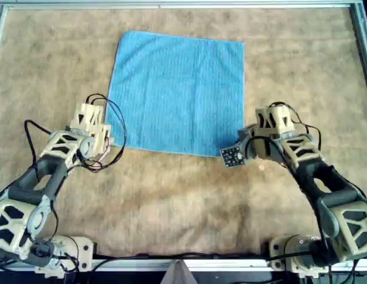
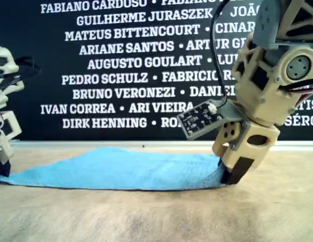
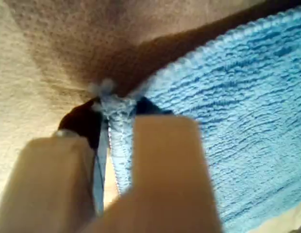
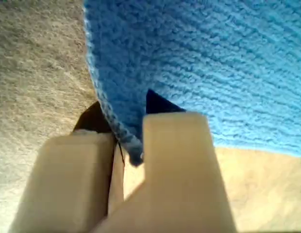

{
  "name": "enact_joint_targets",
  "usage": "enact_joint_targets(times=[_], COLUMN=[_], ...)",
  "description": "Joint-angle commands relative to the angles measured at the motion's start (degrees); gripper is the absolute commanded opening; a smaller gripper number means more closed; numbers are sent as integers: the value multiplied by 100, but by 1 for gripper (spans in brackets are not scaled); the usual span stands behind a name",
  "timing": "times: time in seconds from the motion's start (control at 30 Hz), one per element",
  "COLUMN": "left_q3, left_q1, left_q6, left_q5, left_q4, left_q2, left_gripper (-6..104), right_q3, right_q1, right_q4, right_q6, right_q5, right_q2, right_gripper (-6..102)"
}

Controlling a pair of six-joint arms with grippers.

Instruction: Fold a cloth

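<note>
One cloth [image 1: 177, 92], light blue and ribbed, is seen spread flat on the tan surface [image 1: 171, 201], filling the 12 o'clock half of the overhead view's centre. Its corner at 7 o'clock is pinched between the jaws of the left gripper [image 1: 104, 140]; in the left wrist view the stitched hem is seen bunched between the two fingers [image 3: 165, 160], jaws narrow and clamped on fabric. Its corner at 5 o'clock is held the same way by the right gripper [image 1: 250, 142]; in the right wrist view the hem edge is seen running down between the fingers [image 4: 175, 160], jaws narrow on the cloth. In the exterior view both held corners are seen low, at or just above the surface, with the middle of the cloth slightly humped. The far edge at 12 o'clock lies near the frame rail [image 1: 171, 5] but apart from it. Bare surface is left open at 6 o'clock between the two arms, and at 3 and 9 o'clock beside the cloth. Counted: one cloth, two arms, two grippers, one small circuit board [image 1: 232, 155] on the right arm.
</note>
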Motion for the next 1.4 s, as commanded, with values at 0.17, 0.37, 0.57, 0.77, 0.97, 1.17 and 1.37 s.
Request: enact_joint_targets(times=[0.17,0.37,0.57,0.77,0.97,1.17,1.37], left_q3=[-352,-264,-62,932,2065,2584,2540], left_q1=[-114,-114,-123,-308,-686,-694,-694], left_q6=[9,0,-62,9,0,18,18], left_q5=[-18,-18,-18,-18,-18,-18,-18], left_q4=[-88,-79,26,26,26,9,-9], left_q2=[229,246,712,2030,3173,3718,3727], left_gripper=[-1,-1,-1,-1,-1,-1,-1], right_q3=[-237,-193,589,1688,2531,2979,2918], right_q1=[18,9,9,9,0,0,-9], right_q4=[-229,-114,-114,-114,-114,-114,-229], right_q6=[9,26,-9,-26,-18,-18,-44], right_q5=[-9,-9,-9,18,26,35,70], right_q2=[237,448,1670,2856,3656,4236,4069], right_gripper=[15,15,15,15,15,15,16])
